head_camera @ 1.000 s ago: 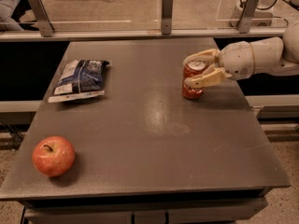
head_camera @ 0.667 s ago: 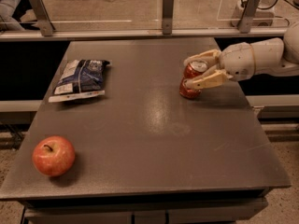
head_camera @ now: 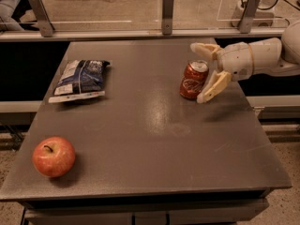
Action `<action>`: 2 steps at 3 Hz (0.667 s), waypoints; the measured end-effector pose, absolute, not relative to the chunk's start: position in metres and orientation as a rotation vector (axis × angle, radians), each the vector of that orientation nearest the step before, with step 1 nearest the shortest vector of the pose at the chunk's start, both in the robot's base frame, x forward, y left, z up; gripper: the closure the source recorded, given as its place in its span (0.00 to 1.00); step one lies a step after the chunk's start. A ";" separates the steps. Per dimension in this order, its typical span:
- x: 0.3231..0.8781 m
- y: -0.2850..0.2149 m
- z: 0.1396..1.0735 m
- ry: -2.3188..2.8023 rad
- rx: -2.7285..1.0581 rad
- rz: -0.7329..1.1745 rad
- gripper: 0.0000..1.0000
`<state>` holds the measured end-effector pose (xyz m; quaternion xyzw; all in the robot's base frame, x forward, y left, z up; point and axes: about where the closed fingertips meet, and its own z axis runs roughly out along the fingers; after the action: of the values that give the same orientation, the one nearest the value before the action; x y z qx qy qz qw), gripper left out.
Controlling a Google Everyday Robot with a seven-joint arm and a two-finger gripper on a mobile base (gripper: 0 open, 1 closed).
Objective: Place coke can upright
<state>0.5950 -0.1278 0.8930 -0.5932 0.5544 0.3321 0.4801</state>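
End effector (head_camera: 198,73), jaws spread, flanks dented red cylindrical coke can (head_camera: 192,82).

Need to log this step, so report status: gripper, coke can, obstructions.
Gripper open, fingers either side of the coke can, right side of table. Can standing on end. Bag and apple far left, well clear.
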 end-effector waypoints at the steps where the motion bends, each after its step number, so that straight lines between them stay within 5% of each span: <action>1: 0.595 -0.139 0.895 1.369 -1.447 0.773 0.00; 2: 0.591 -0.157 0.915 1.355 -1.490 0.706 0.00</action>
<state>0.5910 -0.1570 0.9155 -0.6113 0.5562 0.2899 0.4826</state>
